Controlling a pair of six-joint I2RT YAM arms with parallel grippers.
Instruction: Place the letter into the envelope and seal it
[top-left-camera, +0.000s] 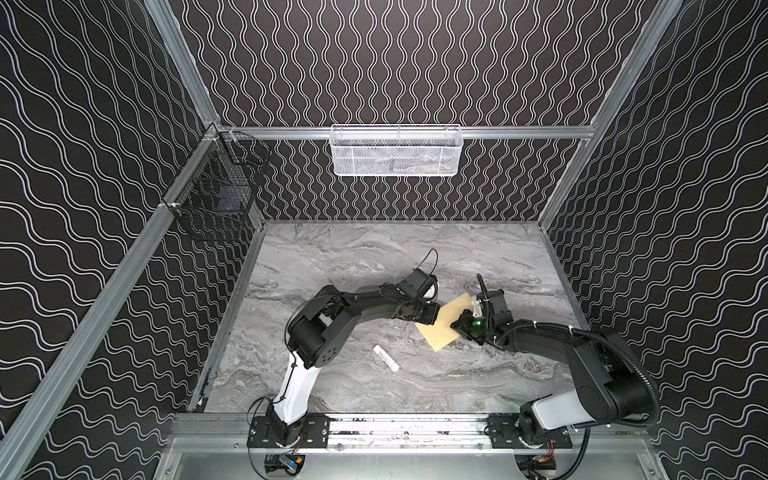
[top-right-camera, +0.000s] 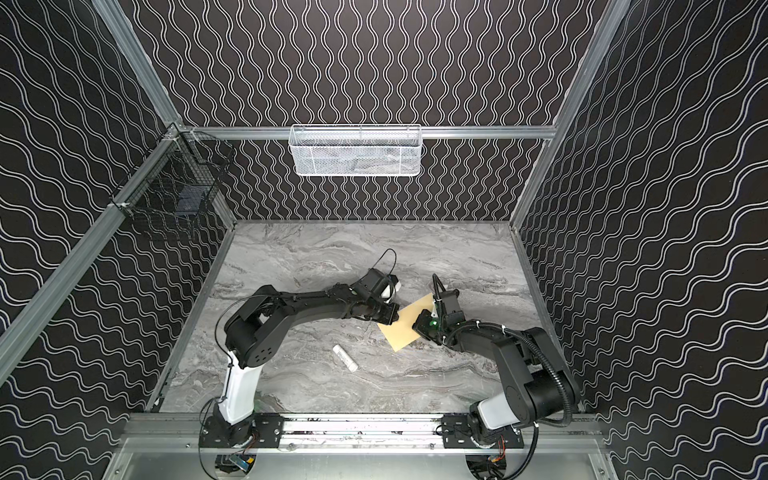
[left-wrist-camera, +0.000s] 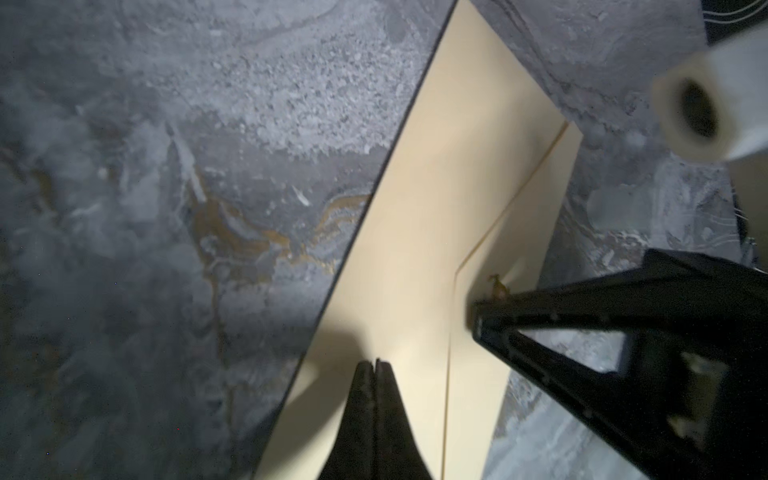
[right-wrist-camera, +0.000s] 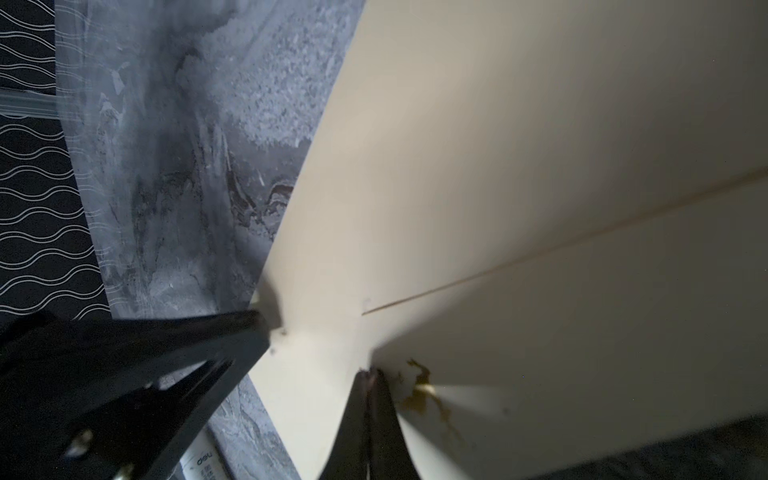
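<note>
I see the envelope lying on the table between my two arms. The left gripper and the right gripper are both clenched, with their tips touching it.

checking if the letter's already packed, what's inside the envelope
Nothing inside shows. The envelope lies on the table with its flap folded over, tan paper hiding any contents. No letter is visible anywhere, so it may be inside; that cannot be confirmed.
</note>
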